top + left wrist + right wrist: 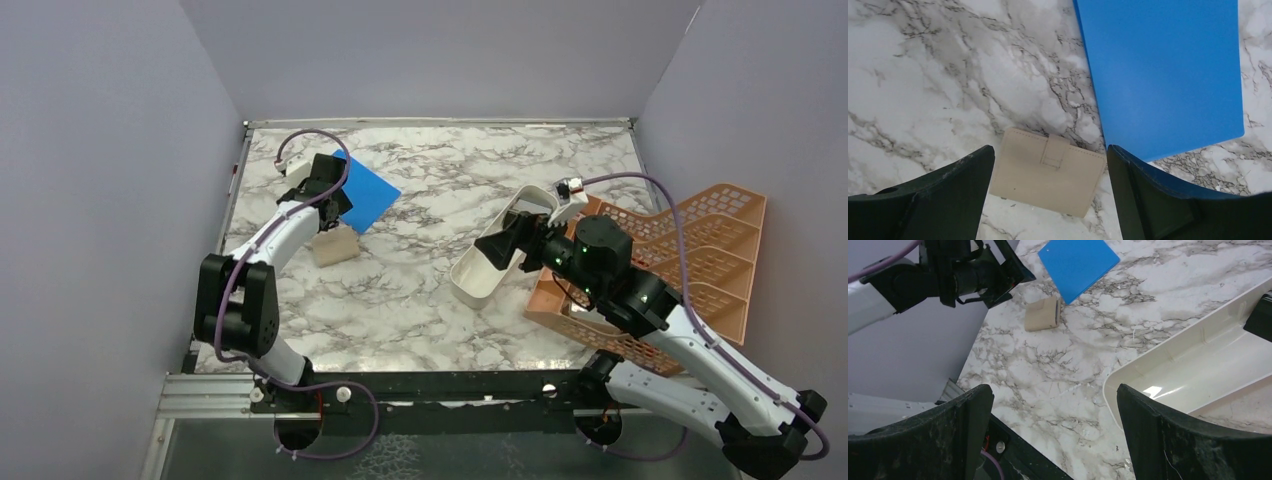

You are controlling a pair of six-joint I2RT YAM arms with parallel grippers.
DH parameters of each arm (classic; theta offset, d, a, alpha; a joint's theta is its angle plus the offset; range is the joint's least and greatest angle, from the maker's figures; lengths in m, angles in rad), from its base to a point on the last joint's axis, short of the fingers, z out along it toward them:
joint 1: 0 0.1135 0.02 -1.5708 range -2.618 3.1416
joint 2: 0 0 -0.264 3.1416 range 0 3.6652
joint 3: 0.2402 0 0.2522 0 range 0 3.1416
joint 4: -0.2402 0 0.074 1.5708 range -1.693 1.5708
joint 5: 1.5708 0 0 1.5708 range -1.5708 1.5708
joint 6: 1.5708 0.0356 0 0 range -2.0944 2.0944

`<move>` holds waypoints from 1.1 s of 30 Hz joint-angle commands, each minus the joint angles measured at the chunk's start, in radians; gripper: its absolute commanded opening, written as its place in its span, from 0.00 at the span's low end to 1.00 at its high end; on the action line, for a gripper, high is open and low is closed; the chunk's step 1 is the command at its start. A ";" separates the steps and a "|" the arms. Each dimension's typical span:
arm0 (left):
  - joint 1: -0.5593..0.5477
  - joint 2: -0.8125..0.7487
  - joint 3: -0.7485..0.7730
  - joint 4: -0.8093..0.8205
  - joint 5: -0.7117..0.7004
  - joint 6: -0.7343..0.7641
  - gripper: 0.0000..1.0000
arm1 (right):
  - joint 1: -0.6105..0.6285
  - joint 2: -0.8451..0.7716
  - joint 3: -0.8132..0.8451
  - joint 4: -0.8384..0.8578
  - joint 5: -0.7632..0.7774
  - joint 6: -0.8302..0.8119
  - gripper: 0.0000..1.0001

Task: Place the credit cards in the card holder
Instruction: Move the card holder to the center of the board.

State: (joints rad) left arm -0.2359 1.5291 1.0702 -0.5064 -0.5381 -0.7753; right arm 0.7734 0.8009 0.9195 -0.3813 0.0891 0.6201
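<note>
While the card holder lies shut on the marble table, its snap tab facing up, no pocket is open to a card, and that is the chief hazard at this stage. The left gripper hangs tilted near it with jaws apart, one finger to each side. The holder sits slightly askew to those fingers, so a straight close would likely twist it or skid it across the smooth stone instead of seating it. The blue board lies just beside the holder, and the finger on that side overlaps its edge in the wrist view; a descent here could catch the board and drag it along. A flat pinch would also press the flap tighter, not free it. The right gripper, jaws wide and holding nothing, hovers near one end of the white tray, which stands beside the orange rack; a careless reach could nudge the tray. The credit cards cannot be made out with certainty in any view.
</note>
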 commanded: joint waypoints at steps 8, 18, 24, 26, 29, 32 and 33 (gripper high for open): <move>0.040 0.166 0.098 -0.018 0.141 0.205 0.80 | 0.009 -0.036 -0.044 0.070 -0.082 -0.023 1.00; 0.051 0.197 0.026 0.015 0.228 0.278 0.80 | 0.009 -0.043 -0.046 0.045 -0.078 -0.022 1.00; 0.052 0.116 -0.083 0.102 0.359 0.294 0.82 | 0.009 -0.041 -0.038 0.041 -0.081 -0.013 1.00; 0.051 0.092 -0.108 0.131 0.429 0.293 0.82 | 0.009 -0.039 -0.040 0.045 -0.085 -0.008 1.00; 0.042 0.051 -0.138 0.150 0.519 0.275 0.75 | 0.009 -0.033 -0.043 0.048 -0.092 0.004 1.00; 0.022 -0.003 -0.172 0.162 0.565 0.251 0.66 | 0.009 -0.021 -0.045 0.044 -0.101 0.011 0.99; 0.016 -0.017 -0.185 0.169 0.583 0.240 0.62 | 0.009 -0.017 -0.046 0.043 -0.102 0.015 0.99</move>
State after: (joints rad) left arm -0.1940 1.5887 0.9249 -0.3817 -0.0982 -0.5053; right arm 0.7734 0.7742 0.8608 -0.3500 0.0185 0.6186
